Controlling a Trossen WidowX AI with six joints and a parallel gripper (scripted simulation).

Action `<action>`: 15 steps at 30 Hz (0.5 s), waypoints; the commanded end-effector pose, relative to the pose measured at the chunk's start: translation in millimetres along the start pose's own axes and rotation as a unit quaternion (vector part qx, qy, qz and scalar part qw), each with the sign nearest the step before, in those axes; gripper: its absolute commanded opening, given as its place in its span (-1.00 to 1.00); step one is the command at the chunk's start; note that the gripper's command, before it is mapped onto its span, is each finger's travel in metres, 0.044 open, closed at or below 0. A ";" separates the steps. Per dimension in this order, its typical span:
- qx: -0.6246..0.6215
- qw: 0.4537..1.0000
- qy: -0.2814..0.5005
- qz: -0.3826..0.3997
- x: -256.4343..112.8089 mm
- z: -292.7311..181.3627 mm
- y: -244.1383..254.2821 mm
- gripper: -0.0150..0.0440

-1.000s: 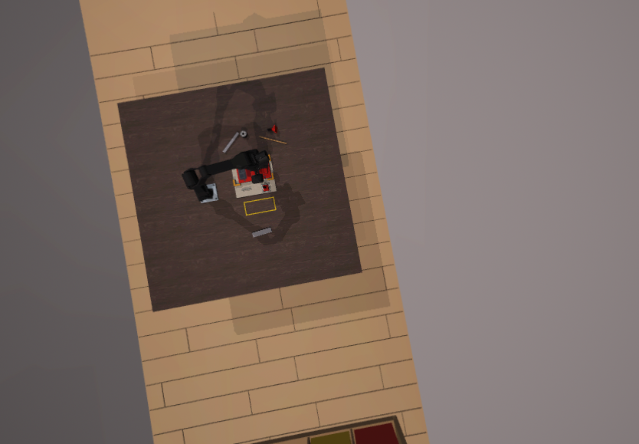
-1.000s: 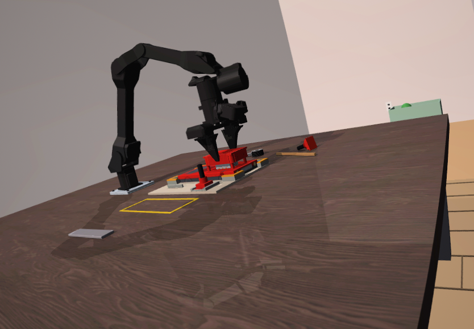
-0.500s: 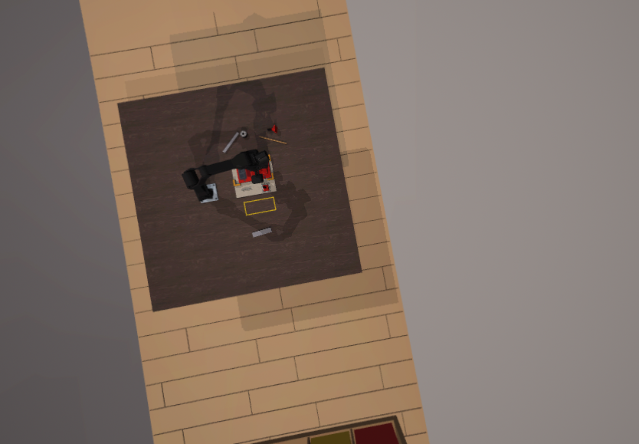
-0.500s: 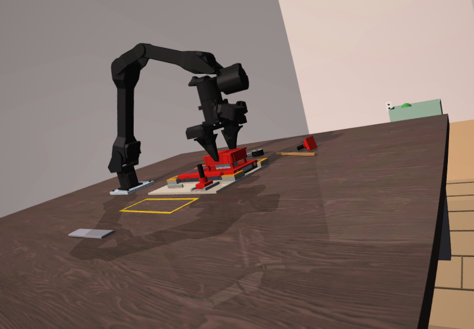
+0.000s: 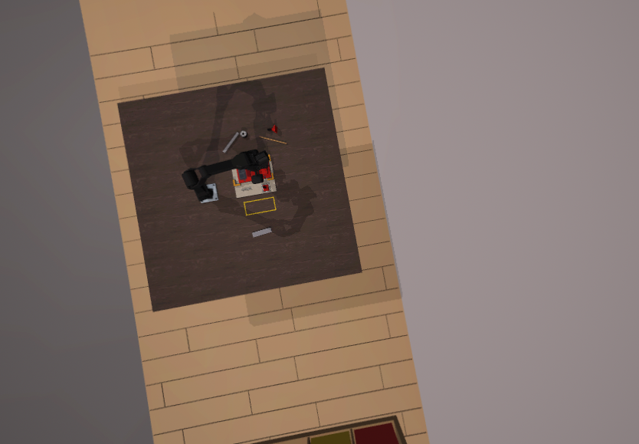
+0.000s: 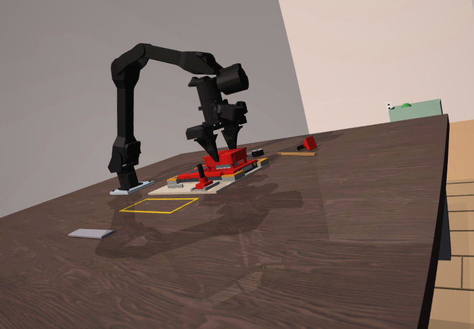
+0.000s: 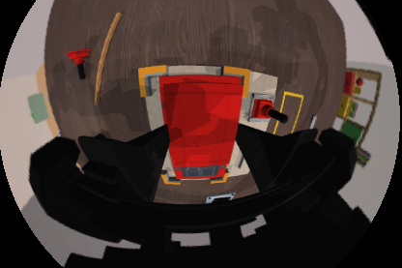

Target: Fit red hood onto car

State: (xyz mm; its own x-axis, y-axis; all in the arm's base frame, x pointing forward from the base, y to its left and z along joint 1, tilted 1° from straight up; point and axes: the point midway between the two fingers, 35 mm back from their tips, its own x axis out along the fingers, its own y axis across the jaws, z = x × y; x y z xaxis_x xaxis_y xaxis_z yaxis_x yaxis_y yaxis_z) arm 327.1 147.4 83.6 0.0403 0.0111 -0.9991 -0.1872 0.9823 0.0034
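The red hood (image 6: 225,157) (image 7: 204,111) is level between my fingers, over the deck of the red chassis (image 6: 189,175). My gripper (image 6: 224,154) (image 7: 202,126) points down and is shut on the hood's two long sides. In the exterior view, red corner posts reach down from the hood toward the deck, and a grey part shows beneath its roof. The chassis sits in the pale jig (image 6: 164,191) with orange corner blocks. The arm hides most of the hood in the top view. Pegs and holes are hidden, so whether they are engaged cannot be told.
A red-based piece with a black stem (image 6: 204,182) (image 7: 261,109) stands on the jig beside the chassis. Around the jig are a yellow outline (image 5: 260,212), a grey block (image 5: 261,232) (image 6: 91,233), a wooden stick (image 5: 273,139) (image 7: 106,53), a red-headed piece (image 6: 310,143) and a wheel (image 5: 243,133).
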 end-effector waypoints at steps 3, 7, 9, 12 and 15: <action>-0.002 1.000 0.001 0.000 6.2 -0.3 0.1 -0.49; -0.002 1.000 0.001 0.000 7.6 -0.3 0.0 -0.49; -0.002 1.000 0.001 0.000 8.3 -0.4 0.0 -0.49; -0.002 1.000 0.001 0.000 9.3 -0.4 -0.1 -0.49; -0.003 1.000 0.001 0.000 10.4 -0.5 -0.1 -0.49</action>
State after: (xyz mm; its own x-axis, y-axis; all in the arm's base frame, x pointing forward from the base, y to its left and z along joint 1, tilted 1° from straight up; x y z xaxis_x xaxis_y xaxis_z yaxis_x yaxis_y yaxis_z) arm 326.9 147.2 81.9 0.0437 0.0127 -0.9990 -0.1873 0.9823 0.0043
